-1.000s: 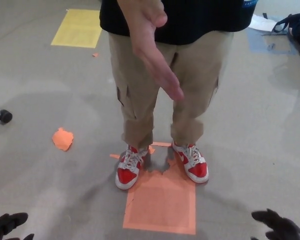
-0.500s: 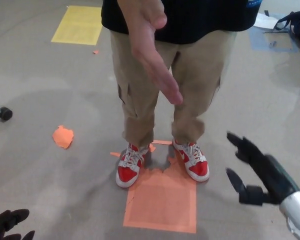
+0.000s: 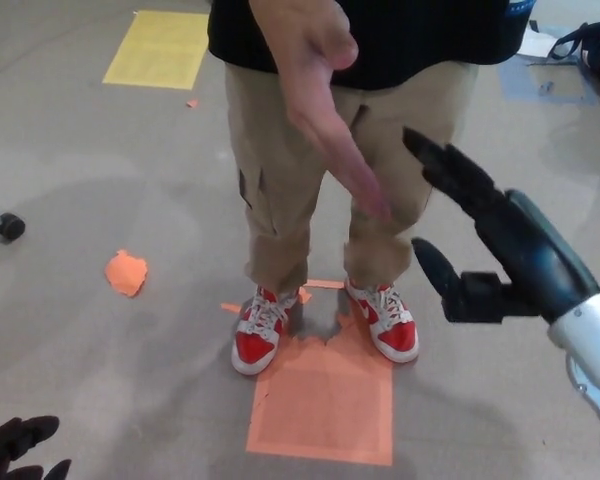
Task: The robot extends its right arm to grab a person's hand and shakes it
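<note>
We're in the reach step: the right robot hand (image 3: pixel 480 235) is up w/ fingers (image 3: pixel 450 165) spread wide and the thumb (image 3: pixel 435 272) apart below, grasping nothing. No contact w/ the person's hand (image 3: pixel 325 110) yet, so grab and shake are both still to do.

Landmark is the person's hand. It hangs open in front of the person's shirt (image 3: pixel 410 30) and trousers (image 3: pixel 280 170), palm side-on, fingertips pointing down toward picture right. Our right robot hand sits to its right (picture right) and a bit lower; the upper fingertip is near the person's fingertips but apart, a clear gap between.

Next move, as we judge it: bring the right robot hand further left and up so the person's palm lands between fingers and thumb, then close gently (the squeeze needs to be soft, it's a person). The risk we see is closing early and catching only the fingertips.

Far below the person's hand, at the bottom-left corner, only a bit of the left robot hand (image 3: pixel 15 445) shows; can't tell its state. Shoes (image 3: pixel 260 335) stand on the floor (image 3: pixel 100 340) under the person's hand.
</note>
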Available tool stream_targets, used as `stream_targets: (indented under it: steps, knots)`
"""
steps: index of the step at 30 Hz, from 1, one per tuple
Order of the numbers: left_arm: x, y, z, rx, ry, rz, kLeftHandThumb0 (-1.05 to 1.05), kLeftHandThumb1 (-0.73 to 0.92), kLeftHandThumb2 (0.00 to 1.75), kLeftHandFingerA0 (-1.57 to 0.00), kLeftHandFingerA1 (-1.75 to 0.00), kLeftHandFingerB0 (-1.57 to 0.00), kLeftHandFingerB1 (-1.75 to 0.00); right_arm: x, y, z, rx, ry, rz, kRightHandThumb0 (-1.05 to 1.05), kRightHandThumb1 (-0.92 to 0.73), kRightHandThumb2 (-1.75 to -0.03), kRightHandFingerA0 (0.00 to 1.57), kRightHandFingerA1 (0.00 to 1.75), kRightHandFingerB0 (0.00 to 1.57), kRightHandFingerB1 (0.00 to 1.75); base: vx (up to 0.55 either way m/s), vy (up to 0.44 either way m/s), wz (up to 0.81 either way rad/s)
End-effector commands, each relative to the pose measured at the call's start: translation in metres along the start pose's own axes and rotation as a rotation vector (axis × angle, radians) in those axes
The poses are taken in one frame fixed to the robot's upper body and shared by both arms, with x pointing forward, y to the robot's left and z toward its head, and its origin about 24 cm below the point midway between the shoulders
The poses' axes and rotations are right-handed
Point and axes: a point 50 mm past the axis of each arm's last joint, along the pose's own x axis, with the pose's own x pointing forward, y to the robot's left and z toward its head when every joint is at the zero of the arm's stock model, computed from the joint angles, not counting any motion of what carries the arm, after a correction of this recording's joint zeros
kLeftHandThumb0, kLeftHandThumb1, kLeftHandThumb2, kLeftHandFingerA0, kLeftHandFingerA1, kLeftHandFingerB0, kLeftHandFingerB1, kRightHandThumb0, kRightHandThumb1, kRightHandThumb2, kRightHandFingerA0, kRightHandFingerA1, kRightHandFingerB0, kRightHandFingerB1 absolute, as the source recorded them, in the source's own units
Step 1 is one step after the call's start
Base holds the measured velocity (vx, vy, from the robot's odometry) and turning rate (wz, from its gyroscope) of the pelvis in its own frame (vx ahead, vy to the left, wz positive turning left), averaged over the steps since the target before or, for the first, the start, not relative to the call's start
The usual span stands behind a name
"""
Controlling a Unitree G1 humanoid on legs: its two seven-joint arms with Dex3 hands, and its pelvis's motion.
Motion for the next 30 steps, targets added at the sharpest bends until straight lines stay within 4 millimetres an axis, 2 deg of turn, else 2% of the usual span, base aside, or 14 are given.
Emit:
stream_targets:
  steps: [1, 8, 9, 10, 11, 12, 13, 14, 16, 18, 21, 22, 26, 30]
  knots:
    - [-0.002, 0.022, 0.011, 0.045, -0.042, 0.061, -0.27, 0.63, 1.10, -0.08, -0.51, -0.06, -0.50, 0.058, -0.021, 0.068, -0.128, 0.023, 0.170, -0.94, -0.79, -1.14, 0.00, 0.21, 0.00, 0.14, 0.00, 0.000, 0.00]
    - [0.000, 0.025, 0.014, 0.069, -0.043, 0.064, -0.27, 0.62, 1.09, -0.08, -0.51, -0.06, -0.50, 0.069, -0.025, 0.079, -0.145, 0.030, 0.169, -0.93, -0.79, -1.13, 0.00, 0.22, 0.00, 0.16, 0.00, 0.000, 0.00]
    - [-0.001, 0.026, 0.015, 0.072, -0.045, 0.065, -0.50, 0.77, 0.72, -0.19, -0.40, -0.18, -0.37, 0.070, -0.025, 0.081, -0.148, 0.031, 0.168, -0.93, -0.79, -1.14, 0.00, 0.23, 0.00, 0.15, 0.00, 0.000, 0.00]
    - [-0.001, 0.026, 0.015, 0.078, -0.048, 0.064, -0.50, 0.77, 0.72, -0.19, -0.40, -0.18, -0.37, 0.070, -0.025, 0.082, -0.149, 0.034, 0.169, -0.93, -0.79, -1.14, 0.00, 0.23, 0.00, 0.15, 0.00, 0.000, 0.00]
    - [-0.001, 0.025, 0.015, 0.070, -0.051, 0.064, -0.28, 0.62, 1.09, -0.08, -0.51, -0.06, -0.50, 0.071, -0.025, 0.085, -0.154, 0.030, 0.170, -0.94, -0.78, -1.15, 0.00, 0.25, 0.00, 0.16, 0.00, 0.000, 0.00]
    - [-0.002, 0.025, 0.015, 0.066, -0.052, 0.064, -0.28, 0.62, 1.09, -0.08, -0.51, -0.06, -0.50, 0.072, -0.025, 0.086, -0.156, 0.030, 0.171, -0.94, -0.78, -1.15, 0.00, 0.25, 0.00, 0.16, 0.00, 0.000, 0.00]
    - [-0.002, 0.025, 0.014, 0.059, -0.054, 0.061, -0.51, 0.76, 0.72, -0.19, -0.41, -0.18, -0.37, 0.072, -0.025, 0.087, -0.156, 0.030, 0.174, -0.94, -0.78, -1.14, 0.00, 0.28, 0.00, 0.16, 0.00, 0.000, 0.00]
    - [-0.002, 0.025, 0.013, 0.057, -0.049, 0.058, -0.48, 0.78, 0.63, -0.18, -0.36, -0.17, -0.32, 0.072, -0.024, 0.088, -0.160, 0.032, 0.178, -0.93, -0.79, -1.14, 0.01, 0.30, 0.00, 0.16, 0.00, 0.000, 0.00]
    - [-0.002, 0.025, 0.012, 0.061, -0.039, 0.057, -0.51, 0.77, 0.72, -0.17, -0.39, -0.17, -0.36, 0.072, -0.024, 0.090, -0.175, 0.035, 0.187, -0.91, -0.78, -1.13, 0.01, 0.31, 0.00, 0.17, 0.00, 0.000, 0.00]
    - [-0.003, 0.025, 0.011, 0.069, -0.038, 0.061, -0.47, 0.78, 0.63, -0.21, -0.37, -0.18, -0.32, 0.073, -0.023, 0.092, -0.187, 0.039, 0.195, -0.91, -0.78, -1.13, 0.02, 0.32, 0.00, 0.17, 0.00, 0.000, 0.00]
    - [-0.003, 0.025, 0.011, 0.081, -0.039, 0.061, -0.47, 0.79, 0.63, -0.20, -0.37, -0.17, -0.32, 0.077, -0.020, 0.089, -0.183, 0.076, 0.216, -0.93, -0.78, -1.13, 0.00, 0.28, 0.00, 0.13, 0.00, 0.000, 0.00]
    - [-0.003, 0.025, 0.011, 0.085, -0.041, 0.063, -0.27, 0.62, 1.09, -0.09, -0.51, -0.07, -0.50, 0.079, -0.019, 0.087, -0.199, 0.095, 0.222, -0.87, -0.74, -1.12, 0.01, 0.32, 0.00, 0.18, 0.00, 0.000, 0.00]
    - [-0.005, 0.024, 0.010, 0.086, -0.053, 0.060, -0.27, 0.63, 1.10, -0.09, -0.51, -0.07, -0.50, 0.090, -0.011, 0.069, -0.272, 0.213, 0.253, -0.93, -0.73, -1.13, 0.00, 0.40, 0.00, 0.14, 0.00, 0.000, 0.00]
    - [-0.004, 0.025, 0.013, 0.083, -0.058, 0.073, -0.26, 0.62, 1.09, -0.09, -0.51, -0.07, -0.50, 0.096, -0.007, 0.058, -0.312, 0.300, 0.275, -1.05, -0.79, -1.14, 0.01, 0.32, 0.00, 0.05, 0.00, 0.000, 0.00]
